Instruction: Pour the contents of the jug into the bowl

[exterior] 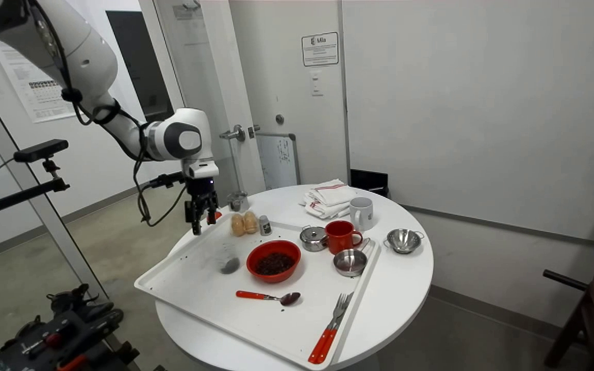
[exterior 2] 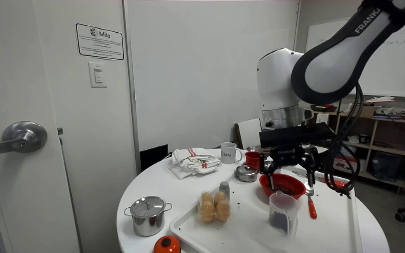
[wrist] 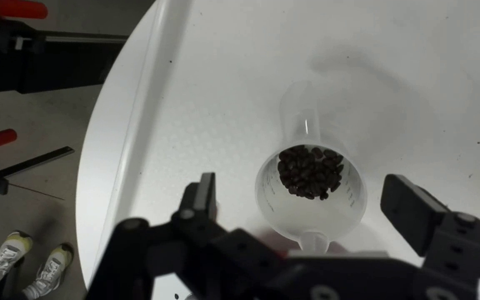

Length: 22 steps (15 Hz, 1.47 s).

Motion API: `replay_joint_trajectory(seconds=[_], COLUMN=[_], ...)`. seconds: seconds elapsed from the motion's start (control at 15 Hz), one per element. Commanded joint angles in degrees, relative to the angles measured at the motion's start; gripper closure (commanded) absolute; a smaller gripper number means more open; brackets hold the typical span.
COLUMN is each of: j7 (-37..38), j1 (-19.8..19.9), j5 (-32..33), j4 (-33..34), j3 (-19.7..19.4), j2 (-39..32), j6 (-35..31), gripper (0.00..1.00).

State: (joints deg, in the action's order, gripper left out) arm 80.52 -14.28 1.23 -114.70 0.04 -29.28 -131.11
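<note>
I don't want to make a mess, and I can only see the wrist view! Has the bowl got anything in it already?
Observer: Yes, there are dark beans in the red bowl.
Operator: Okay! Am I down low enough to grab?
Observer: It doesn't look like it: both exterior views show the hand higher than the jug.
Operator: And what could I bump when I get to the bowl?
Observer: Maybe the small lidded metal pot, which stands close beside it in an exterior view.
</note>
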Motion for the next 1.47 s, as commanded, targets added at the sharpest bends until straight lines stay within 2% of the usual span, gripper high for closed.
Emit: replay_joint_trajectory(seconds=[0.0,0.2,0.47,1.4], j7=[4.7,2.6,0.4,-4.3], j1=[-2.0,-1.6,-2.0,-3.4], j5=[2.6,2.2,2.9,7.2], j4=[0.3,0.6,-0.6,4.3], j3=[-1.9,-1.0,-0.5,-1.0], j2=[-2.0,-2.8,-2.2,-8.7], j6=[-1.8,0.5,0.0,0.5], gripper=[0.00,0.00,0.00,0.00])
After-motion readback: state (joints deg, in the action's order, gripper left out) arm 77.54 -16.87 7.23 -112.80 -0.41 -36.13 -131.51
